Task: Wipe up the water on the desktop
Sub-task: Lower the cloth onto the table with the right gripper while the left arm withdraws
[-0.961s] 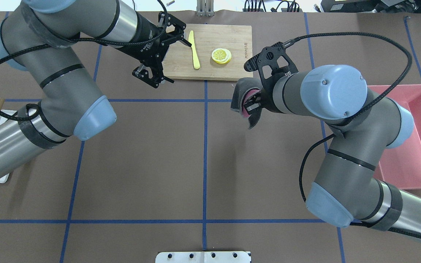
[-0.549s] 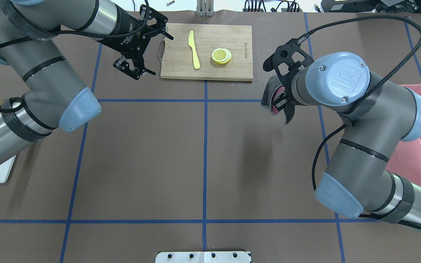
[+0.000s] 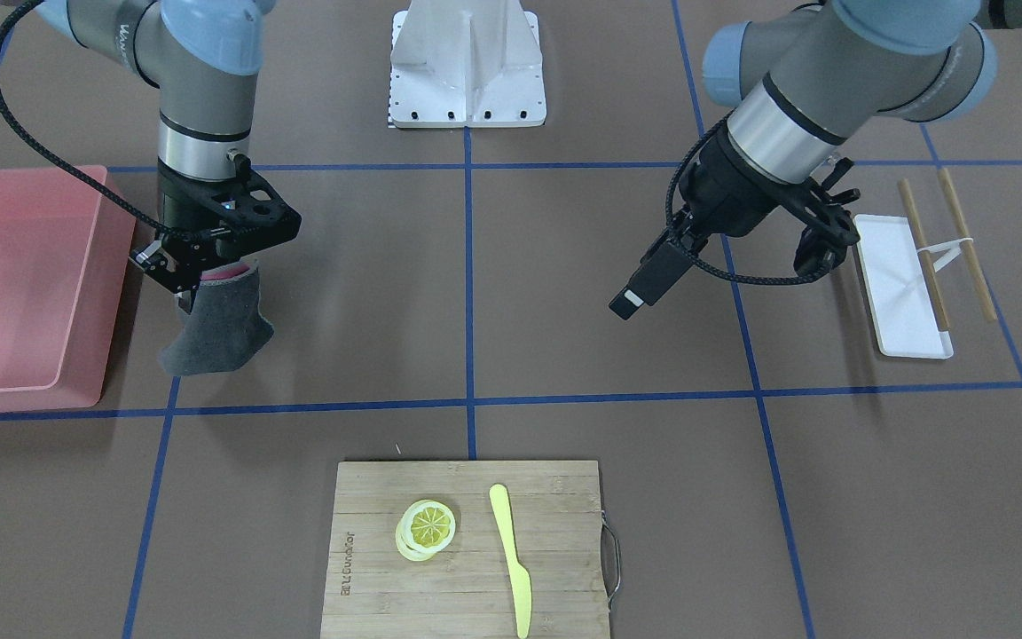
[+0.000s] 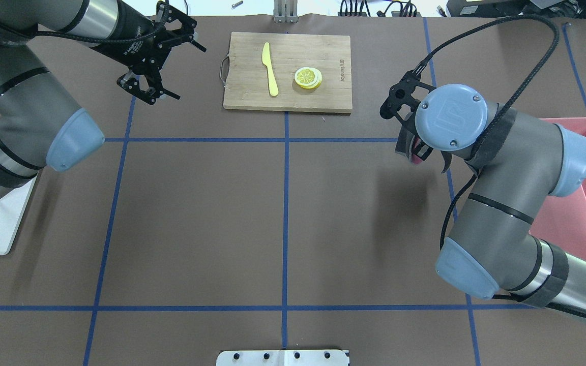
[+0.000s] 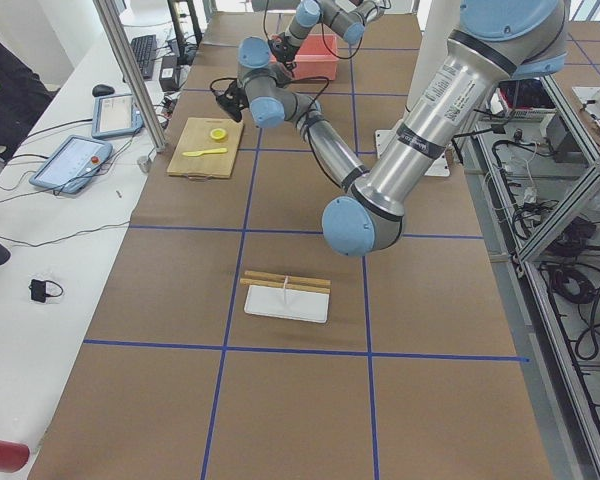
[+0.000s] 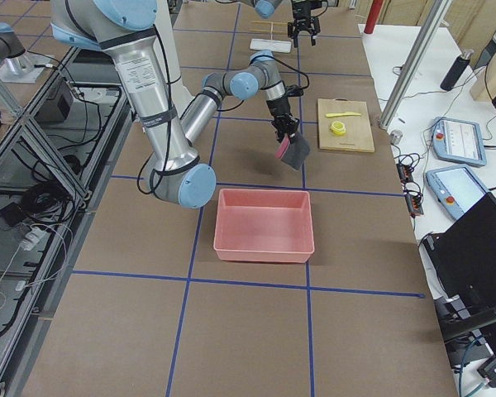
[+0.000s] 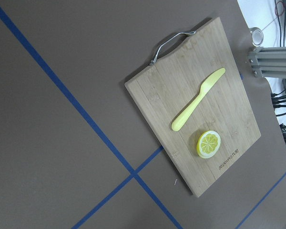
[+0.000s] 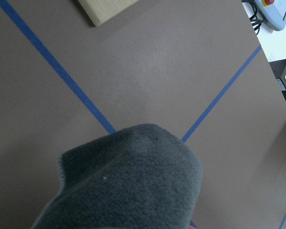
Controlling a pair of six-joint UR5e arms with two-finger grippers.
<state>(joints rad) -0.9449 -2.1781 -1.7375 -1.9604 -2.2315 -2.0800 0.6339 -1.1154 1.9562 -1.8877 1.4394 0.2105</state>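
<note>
Right gripper [image 3: 202, 271] is clamped on the grey cloth [image 3: 216, 333], which dangles below the jaws with the desktop [image 4: 196, 213] underneath, apparently untouched. Left gripper [image 4: 190, 73] is spread wide, empty. Can't spot any water, so I'd lower till the cloth flattens, then drag slowly.

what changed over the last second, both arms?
Left gripper, open and empty, pulled back from the cutting board toward the robot's left. Right gripper, still shut on the grey cloth, carried it from mid desktop toward the pink bin. Nothing grabbed or released. Board, knife and lemon slice unmoved.
</note>
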